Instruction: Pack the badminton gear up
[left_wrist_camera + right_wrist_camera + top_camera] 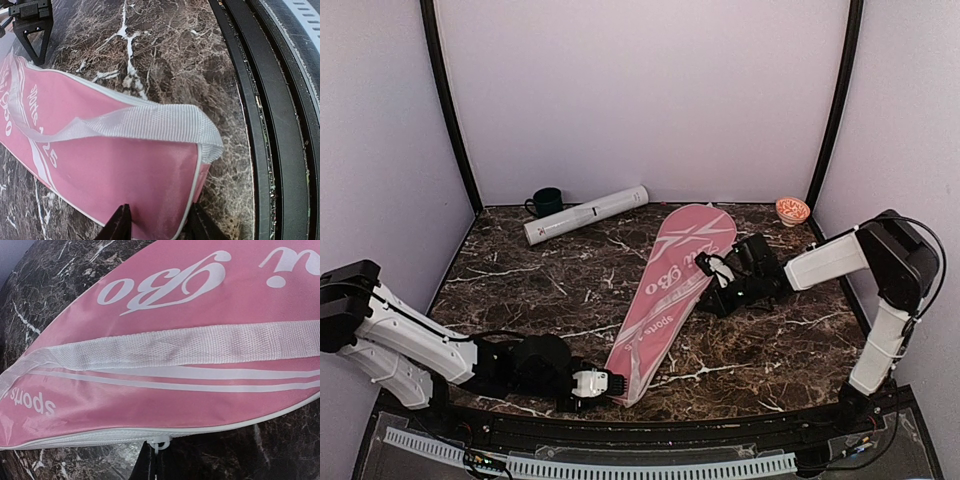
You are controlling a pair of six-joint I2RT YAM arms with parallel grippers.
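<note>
Lying flat and diagonal on the dark brown, white-veined marble tabletop [520, 280]: pink racket-shaped fabric bag [670, 290], broad rounded head toward the far right, narrow handle end toward the near middle. Trimmed all round in white piping, with large white script lettering [165, 287] across the head, the word "sports" lower down, and thin white stripes running lengthwise. Crossed along its length by a white woven webbing strap [150, 122], loose and slightly arched over the narrow end, flatter against the fabric nearer the head. Edged on its right side by a white zip line [75, 439], with a small white zip pull [159, 443] on it.

Stretched in low from the near left: left gripper [617, 381] at the very tip of the narrow end, black fingers [121, 222] parted and set astride that end's corner, pink fabric between them. Impossible to tell whether pressing it or merely flanking it.

Stretched in from the right: right gripper [705, 264] at the right edge of the bag's head, jaws pressed together on the white zip pull, its tab seemingly caught between the tips.

Resting near the far edge, left of the bag's head and apart from it: long white cylindrical tube [585, 215], lying at a slant, with a dark green mug [547, 202] just behind its left end. Sitting in the far right corner: small orange patterned bowl [792, 210].
</note>
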